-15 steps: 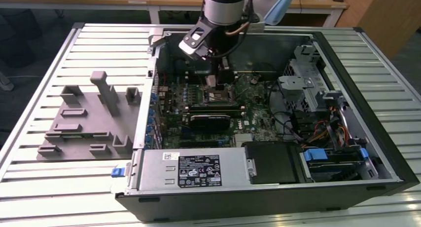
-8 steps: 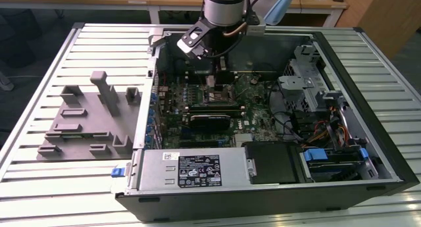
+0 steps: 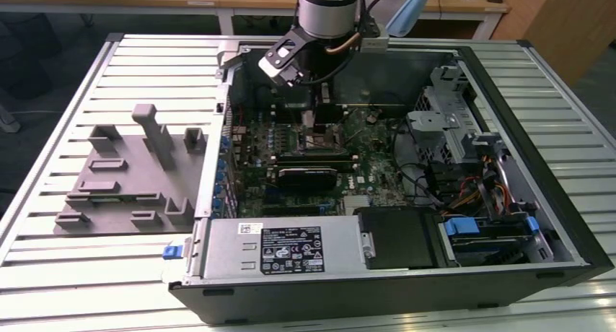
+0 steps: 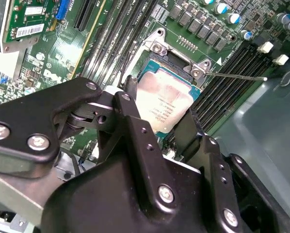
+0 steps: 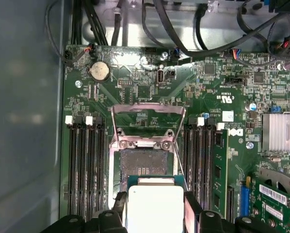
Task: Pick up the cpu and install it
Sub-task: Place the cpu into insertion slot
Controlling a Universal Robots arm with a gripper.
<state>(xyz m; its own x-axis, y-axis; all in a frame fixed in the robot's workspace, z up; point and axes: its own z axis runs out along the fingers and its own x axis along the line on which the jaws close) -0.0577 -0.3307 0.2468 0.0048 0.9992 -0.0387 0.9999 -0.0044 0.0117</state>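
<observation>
The cpu (image 5: 154, 201), a small square chip with a silvery top plate, sits between my gripper's (image 5: 155, 208) two black fingers. It hangs just over the open socket (image 5: 146, 162) on the green motherboard. The socket's metal load plate (image 5: 147, 109) is flipped up and its thin lever (image 4: 237, 75) stands out to one side. In the second wrist view the cpu (image 4: 164, 99) is partly over the socket frame (image 4: 176, 56), with a finger (image 4: 130, 104) against each side. In the exterior view my gripper (image 3: 308, 119) reaches down into the computer case (image 3: 539, 202) above the socket (image 3: 318, 138).
A grey plastic tray (image 3: 125, 177) with upright posts lies on the slatted table at the exterior view's left. Memory slots (image 5: 87, 165) flank the socket. A graphics card (image 5: 278, 201), a heatsink (image 5: 281, 132), black cables (image 5: 184, 29) and the power supply (image 3: 279, 249) crowd the case.
</observation>
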